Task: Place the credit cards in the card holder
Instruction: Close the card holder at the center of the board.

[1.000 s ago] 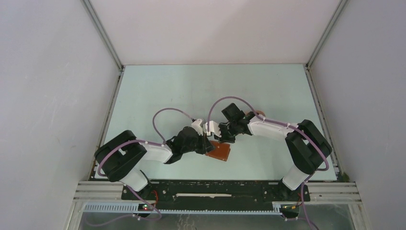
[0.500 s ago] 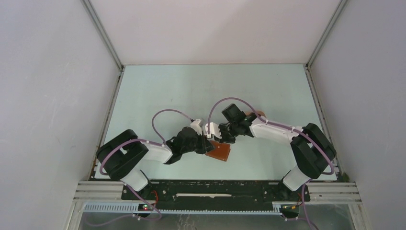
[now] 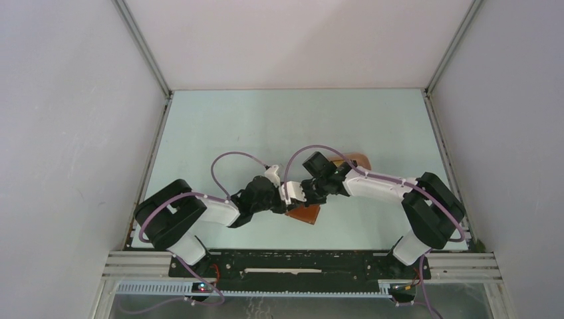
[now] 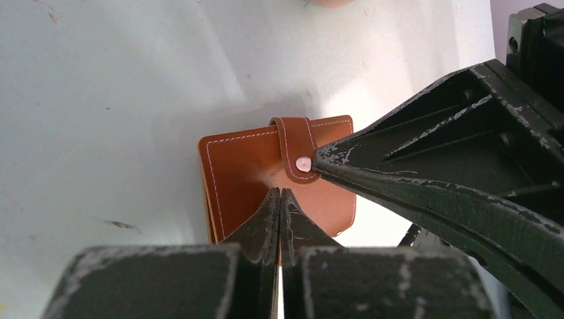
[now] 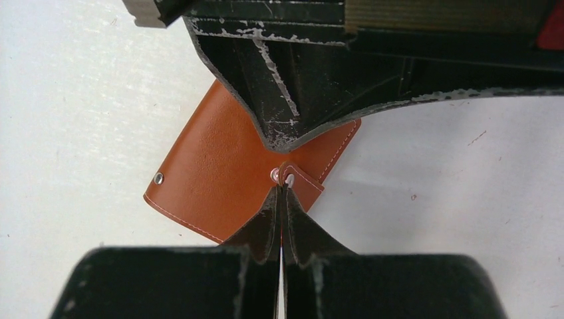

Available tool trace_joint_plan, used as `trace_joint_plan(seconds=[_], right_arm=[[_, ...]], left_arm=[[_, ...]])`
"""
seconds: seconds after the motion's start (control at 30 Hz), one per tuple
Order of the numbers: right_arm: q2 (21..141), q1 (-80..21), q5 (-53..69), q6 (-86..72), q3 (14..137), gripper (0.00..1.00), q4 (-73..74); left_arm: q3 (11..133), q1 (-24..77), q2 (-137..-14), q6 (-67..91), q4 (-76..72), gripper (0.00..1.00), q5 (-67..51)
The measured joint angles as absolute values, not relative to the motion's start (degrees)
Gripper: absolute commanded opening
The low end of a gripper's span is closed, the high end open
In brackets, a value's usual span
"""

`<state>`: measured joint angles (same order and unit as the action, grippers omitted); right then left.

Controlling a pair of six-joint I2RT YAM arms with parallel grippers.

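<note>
Near the table's front middle, one closed brown wallet lies flat, and my two pincers meet over it: left pincer pressed together with tips at the cover, right pincer pressed together at the one snap tab. From above alone I see one tray behind my right arm. Only the right wrist view shows one bare stud near a wallet corner.

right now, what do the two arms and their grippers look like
Both match. The left arm and right arm have bulky black joint housings joined by smooth white links, each with a thin lilac cable looping outside. The left gripper and right gripper have matte black fingers tapering to narrow wedge tips, scuffed with pale wear marks.
</note>
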<state>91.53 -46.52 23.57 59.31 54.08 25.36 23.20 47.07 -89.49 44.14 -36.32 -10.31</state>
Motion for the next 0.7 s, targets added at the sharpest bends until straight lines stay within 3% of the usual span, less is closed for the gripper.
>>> trace_joint_plan(seconds=[0.7], right_arm=[[92.0,-50.6,17.3,63.0,52.8,0.00,24.6]], left_arm=[[23.2,46.9,-89.5,44.2,-36.3,0.00,-10.5]])
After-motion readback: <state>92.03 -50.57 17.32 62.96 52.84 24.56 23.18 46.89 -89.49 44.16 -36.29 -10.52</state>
